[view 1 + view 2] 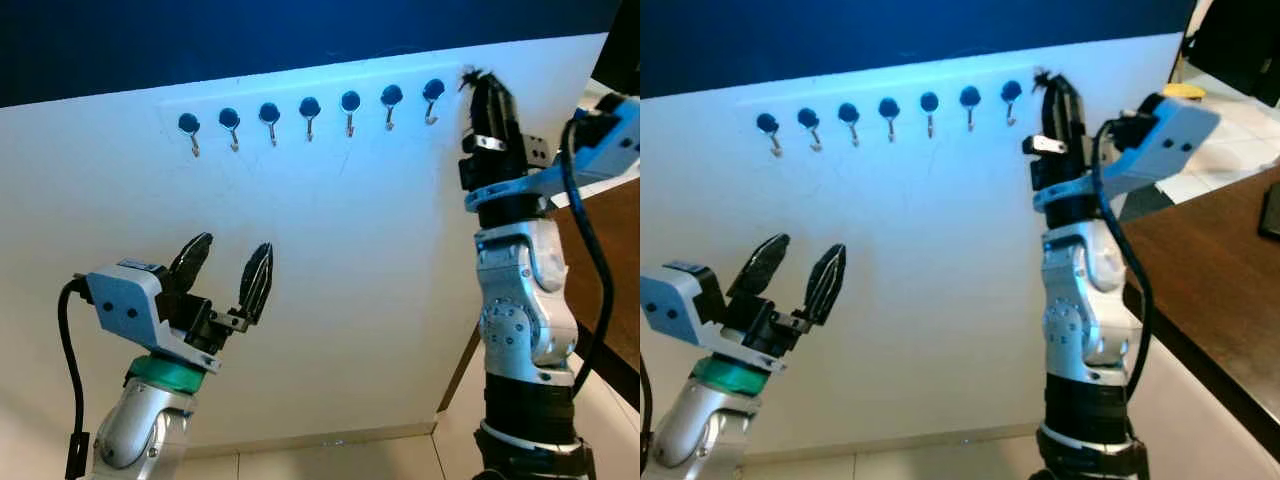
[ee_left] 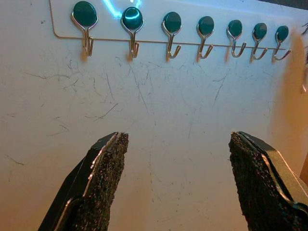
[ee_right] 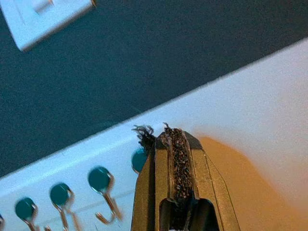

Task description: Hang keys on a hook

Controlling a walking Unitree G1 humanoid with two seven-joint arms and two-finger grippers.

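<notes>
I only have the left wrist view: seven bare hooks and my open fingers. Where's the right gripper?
Observer: The right gripper is up at the rack, shut, just right of the last hook.
Operator: Are the keys in it?
Observer: I can't make out keys. A dark frayed tuft sticks out at its tip.
Operator: Anything beside that arm?
Observer: A brown table stands to its right.

left hand (image 2: 175, 183) spread wide | seven hooks (image 2: 171, 33) on white wall (image 2: 183, 115)
</notes>
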